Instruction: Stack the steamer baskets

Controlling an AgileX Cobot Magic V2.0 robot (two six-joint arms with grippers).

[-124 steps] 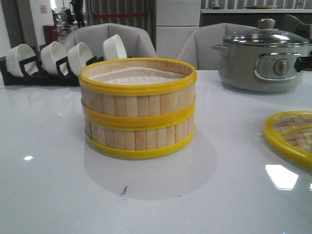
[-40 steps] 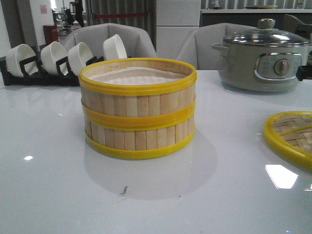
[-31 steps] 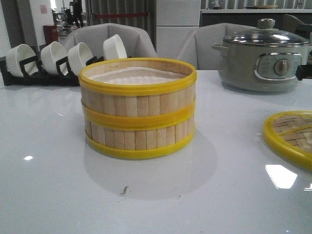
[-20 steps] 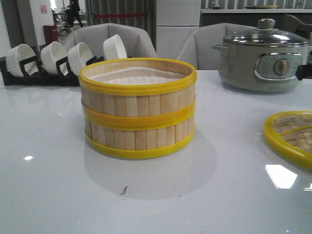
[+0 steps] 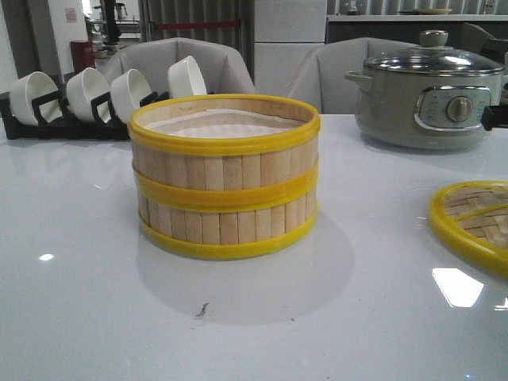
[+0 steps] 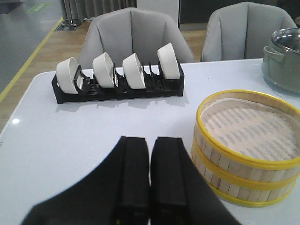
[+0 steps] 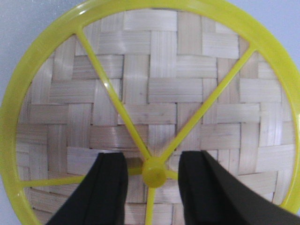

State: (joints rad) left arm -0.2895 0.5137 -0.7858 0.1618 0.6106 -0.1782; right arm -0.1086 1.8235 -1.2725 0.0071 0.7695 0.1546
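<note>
Two steamer baskets (image 5: pixel 225 178) stand stacked at the table's middle, bamboo slats with yellow rims; the left wrist view shows them too (image 6: pixel 246 145). The woven lid (image 5: pixel 476 218) lies flat at the right edge of the table. My right gripper (image 7: pixel 152 161) hovers open directly over the lid (image 7: pixel 154 93), its fingers on either side of the yellow centre knob (image 7: pixel 154 172). My left gripper (image 6: pixel 150 145) is shut with nothing in it, above the table left of the baskets. Of my grippers, only a dark part of the right one shows in the front view.
A grey-green electric pot (image 5: pixel 429 91) with a glass lid stands at the back right. A black rack of white bowls (image 5: pixel 95 99) sits at the back left, also in the left wrist view as the rack (image 6: pixel 117 79). Grey chairs stand behind the table.
None on the table. Only a dark part at the right edge by the pot has shifted slightly.
</note>
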